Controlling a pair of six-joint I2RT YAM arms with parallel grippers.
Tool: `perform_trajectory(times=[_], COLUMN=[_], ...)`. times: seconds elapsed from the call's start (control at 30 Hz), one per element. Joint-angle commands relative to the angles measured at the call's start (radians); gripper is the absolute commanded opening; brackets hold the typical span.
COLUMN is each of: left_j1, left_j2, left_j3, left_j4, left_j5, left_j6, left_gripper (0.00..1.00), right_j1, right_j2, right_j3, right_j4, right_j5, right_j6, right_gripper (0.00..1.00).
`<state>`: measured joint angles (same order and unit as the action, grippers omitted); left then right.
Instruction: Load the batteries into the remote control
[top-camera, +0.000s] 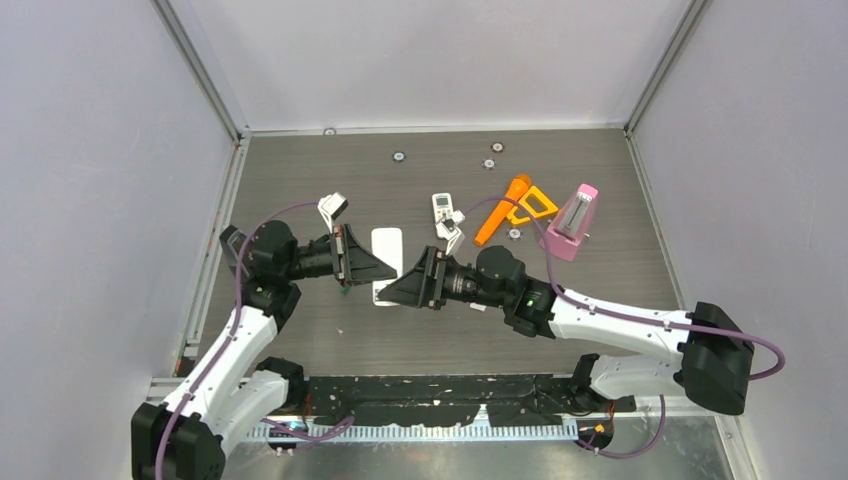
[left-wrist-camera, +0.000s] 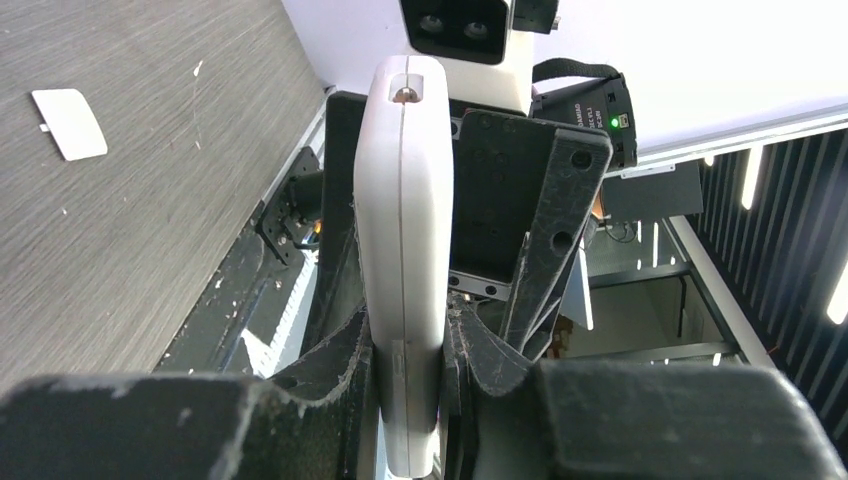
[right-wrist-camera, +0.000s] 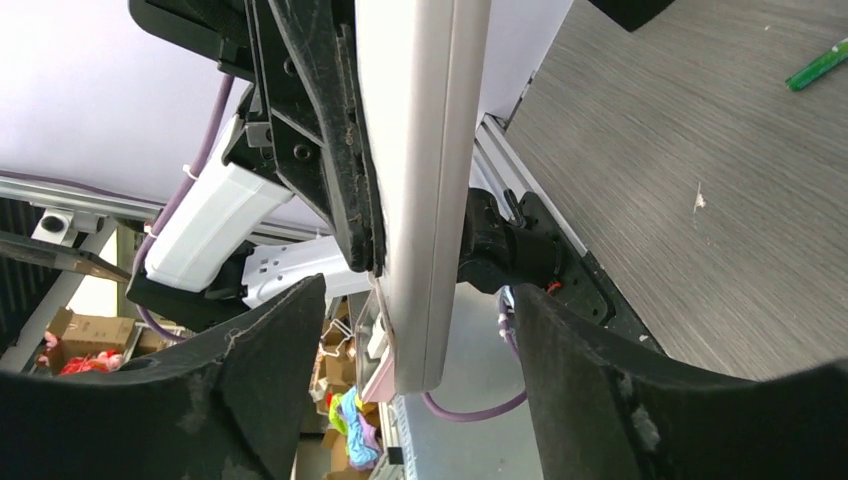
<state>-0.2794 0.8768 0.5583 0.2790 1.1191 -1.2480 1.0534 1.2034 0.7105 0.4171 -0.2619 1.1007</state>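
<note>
Holding white remote (left-wrist-camera: 405, 250) above the table (right-wrist-camera: 700, 200) in left gripper (top-camera: 375, 267), clamping it tight across both faces, edge-on to both wrist cams. Bracketing the remote's free end with right gripper (right-wrist-camera: 415, 295), standing wide with fingers (right-wrist-camera: 270, 380) either side and gaps showing, so gripping nothing.

Spotting only one cell: green battery (right-wrist-camera: 820, 65) lying flat on the table, well apart from the remote and both grippers. Not finding the purple or the two dark cells in any view.

Seeing a flat white piece with a tab (left-wrist-camera: 68, 123) lying on the table apart from the remote. Guessing battery cover, so probably working with an open compartment. Getting only the remote's seam edge in the wrist views, so not confirming any cell seated.

Judging progress as early: remote up and presented between the arms, green cell at least not loaded. Remaining, by this reading: fetching each battery, seating it the right way round, refitting the cover.

Ignoring small second remote (top-camera: 443, 207), orange tool (top-camera: 505, 212) and pink item (top-camera: 572, 222) sitting further back on the table.
</note>
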Motion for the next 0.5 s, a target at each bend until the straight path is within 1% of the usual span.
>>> perform_trajectory(times=[0.0,0.3,0.4,0.47], left_j1=[-0.001,-0.002,-0.001,-0.001], left_j2=[-0.044,-0.103,-0.131,-0.149], left_j3=[0.003,-0.003,-0.004,-0.004], left_j4=[0.043,0.038,0.027,0.021], left_j5=[-0.02,-0.054,-0.068,-0.074], left_j6=[0.039,0.093,0.118,0.129], left_gripper=[0.0,0.0,0.0,0.0], right_j1=[-0.003,-0.003,-0.003,-0.003], right_j2=[-0.067,-0.076,-0.085,-0.087], right_j3=[0.002,0.011,0.027,0.046], right_j4=[0.017,0.016,-0.01,-0.031], right_j5=[0.044,0.033,0.037,0.035], right_j6=[-0.035,-0.07,-0.107,-0.138], right_gripper=[0.76,0.75,0.75,0.73])
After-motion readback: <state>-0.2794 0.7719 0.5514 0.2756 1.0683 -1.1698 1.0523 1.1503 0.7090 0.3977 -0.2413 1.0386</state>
